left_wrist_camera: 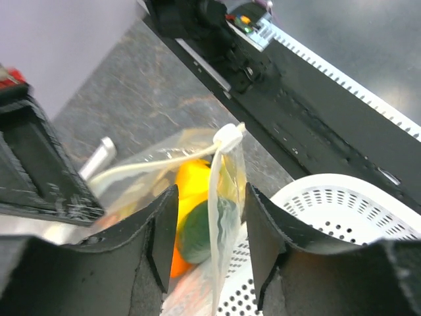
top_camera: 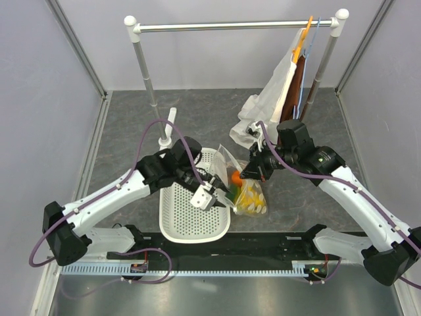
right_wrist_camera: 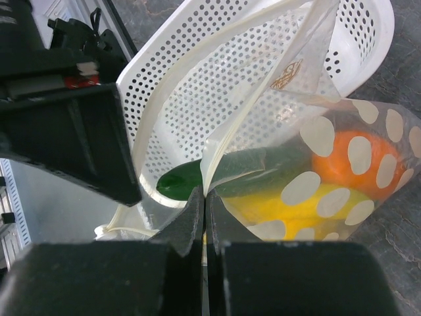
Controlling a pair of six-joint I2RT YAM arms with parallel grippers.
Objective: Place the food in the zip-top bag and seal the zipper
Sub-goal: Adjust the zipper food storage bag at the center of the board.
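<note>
The zip-top bag [top_camera: 248, 192], clear with white dots, lies partly over the right rim of the white basket [top_camera: 187, 220]. Inside it are the orange [right_wrist_camera: 348, 157], the dark green cucumber [right_wrist_camera: 181, 179] and yellow food [right_wrist_camera: 296, 205]; I cannot tell pepper from banana. My right gripper [right_wrist_camera: 204, 197] is shut on the bag's rim at the zipper [right_wrist_camera: 172, 99], which runs up from the jaws with the mouth gaping. My left gripper [left_wrist_camera: 210, 197] is open, with the bag's edge [left_wrist_camera: 223, 191] standing between its jaws. In the top view the left gripper [top_camera: 218, 183] and right gripper [top_camera: 246, 172] flank the bag's mouth.
A clothes rail [top_camera: 230, 26] stands at the back with white cloth on hangers [top_camera: 276, 99] at its right end. A white post [top_camera: 168, 128] stands behind the basket. The black base rail [top_camera: 223, 247] runs along the near edge.
</note>
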